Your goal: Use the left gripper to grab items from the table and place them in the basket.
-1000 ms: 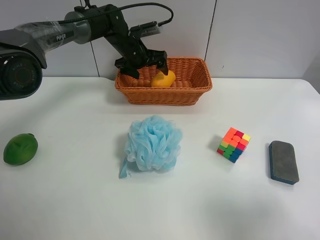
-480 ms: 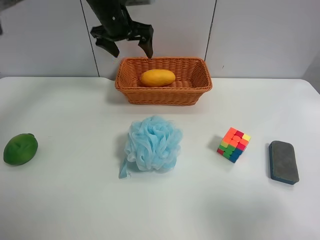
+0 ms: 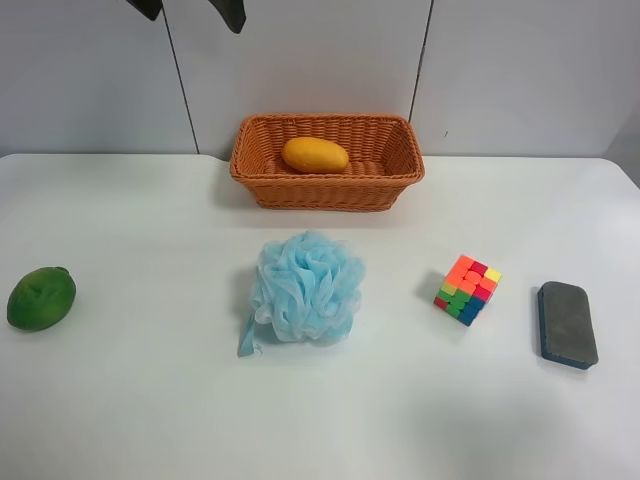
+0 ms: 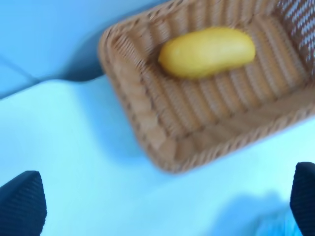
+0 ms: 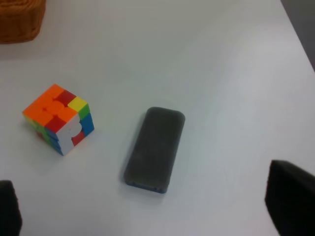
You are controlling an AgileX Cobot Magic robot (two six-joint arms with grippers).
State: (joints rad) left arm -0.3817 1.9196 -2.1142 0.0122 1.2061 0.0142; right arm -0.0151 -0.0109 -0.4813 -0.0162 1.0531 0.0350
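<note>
The yellow-orange mango (image 3: 315, 154) lies in the orange-brown wicker basket (image 3: 400, 172) at the back of the table. My left gripper (image 3: 190, 8) is open and empty; only its two black fingertips show at the exterior view's top edge, high above and left of the basket. In the left wrist view the open gripper (image 4: 162, 206) looks down on the mango (image 4: 206, 51) in the basket (image 4: 142, 123). The green fruit (image 3: 41, 298), light-blue pouf (image 3: 305, 287), puzzle cube (image 3: 467, 288) and dark sponge block (image 3: 567, 324) lie on the table.
My right gripper (image 5: 147, 206) is open above the sponge block (image 5: 155, 147), with the puzzle cube (image 5: 59, 118) beside it and a basket corner (image 5: 19, 19) farther off. The white table (image 3: 150, 400) ends at a grey panelled wall behind the basket.
My left gripper let go of the mango in the basket, then rose up and to the exterior view's left until only its fingertips show. The mango settled flat in the basket.
</note>
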